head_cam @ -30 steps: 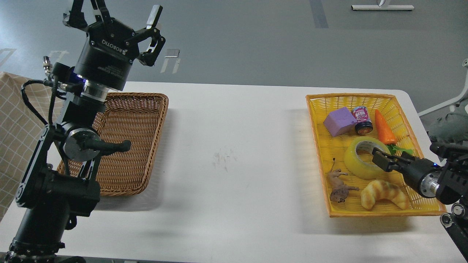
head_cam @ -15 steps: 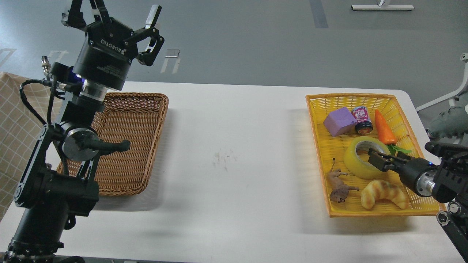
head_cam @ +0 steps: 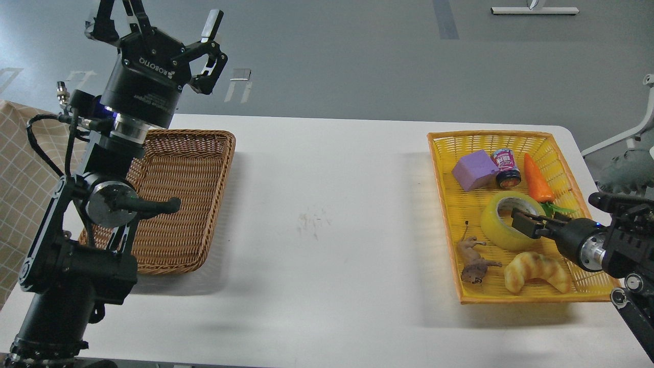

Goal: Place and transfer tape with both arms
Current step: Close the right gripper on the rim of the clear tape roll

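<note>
The tape (head_cam: 498, 227), a yellow translucent roll with a grey-white core, lies flat in the yellow basket (head_cam: 442, 204) on the right. My right gripper (head_cam: 529, 225) reaches in from the right edge, low over the roll. Its fingertips (head_cam: 522, 224) are at the roll's near right rim by the core. It looks dark and small, so I cannot tell whether the fingers are closed on the rim. My left gripper (head_cam: 158, 23) is held high at the upper left, fingers spread wide and empty, above the back of the brown wicker basket (head_cam: 194, 204).
The yellow basket also holds a purple block (head_cam: 474, 170), a small jar (head_cam: 506, 167), a toy carrot (head_cam: 537, 179), a croissant toy (head_cam: 536, 271) and a small animal figure (head_cam: 474, 260). The white table (head_cam: 327, 204) lies between the baskets. A checked cloth (head_cam: 20, 168) is at the left.
My right gripper has slid a little left along the tape's rim. My left arm has shifted slightly left. The tape stays in place.
</note>
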`<control>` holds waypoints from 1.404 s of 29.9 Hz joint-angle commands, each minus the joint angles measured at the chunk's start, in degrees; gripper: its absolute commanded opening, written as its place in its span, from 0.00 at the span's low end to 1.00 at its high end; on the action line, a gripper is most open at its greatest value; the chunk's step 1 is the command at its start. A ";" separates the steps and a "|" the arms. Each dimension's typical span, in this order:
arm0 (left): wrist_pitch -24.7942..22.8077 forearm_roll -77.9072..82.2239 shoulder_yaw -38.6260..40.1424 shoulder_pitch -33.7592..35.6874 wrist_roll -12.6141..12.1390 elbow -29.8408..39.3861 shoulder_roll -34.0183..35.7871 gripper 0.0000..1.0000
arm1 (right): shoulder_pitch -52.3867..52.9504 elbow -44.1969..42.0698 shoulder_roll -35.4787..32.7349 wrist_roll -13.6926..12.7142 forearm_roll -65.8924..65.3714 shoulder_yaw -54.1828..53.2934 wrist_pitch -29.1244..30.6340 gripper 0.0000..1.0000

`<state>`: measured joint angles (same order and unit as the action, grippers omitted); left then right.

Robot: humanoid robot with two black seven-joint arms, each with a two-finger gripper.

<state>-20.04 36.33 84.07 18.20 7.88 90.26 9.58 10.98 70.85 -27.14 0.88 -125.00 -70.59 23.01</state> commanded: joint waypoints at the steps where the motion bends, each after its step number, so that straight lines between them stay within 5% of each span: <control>1: 0.08 0.06 -0.05 -0.01 0.03 0.00 0.00 0.98 | -0.08 -0.01 -0.02 0.00 0.00 0.01 0.01 0.93; 7: 0.08 0.06 0.04 -0.01 0.03 0.00 0.00 0.98 | -0.08 -0.01 0.25 0.09 0.00 0.01 0.01 0.84; 11: 0.96 0.15 -0.05 -0.10 -0.06 0.18 0.09 0.98 | -0.08 -0.01 0.42 0.62 0.00 0.01 -0.07 0.64; 16: 1.40 0.15 -0.05 -0.10 -0.06 0.18 0.35 0.98 | -0.17 0.08 0.42 0.62 0.00 0.01 -0.25 0.50; 37: 1.67 0.06 0.13 -0.18 -0.15 0.09 0.62 0.98 | -1.93 0.78 -0.28 0.27 0.00 0.01 0.01 0.52; 41: 1.67 0.15 0.13 -0.62 -0.15 0.09 0.53 0.98 | -2.02 0.87 -0.28 0.53 0.00 0.01 0.01 0.45; 42: 1.67 0.15 0.04 -0.71 -0.15 0.09 0.53 0.98 | -2.02 0.87 -0.28 0.79 0.00 0.01 0.01 0.37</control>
<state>-18.37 36.39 84.17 17.72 7.73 90.35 10.15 9.04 71.68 -27.41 1.26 -125.00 -70.55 23.01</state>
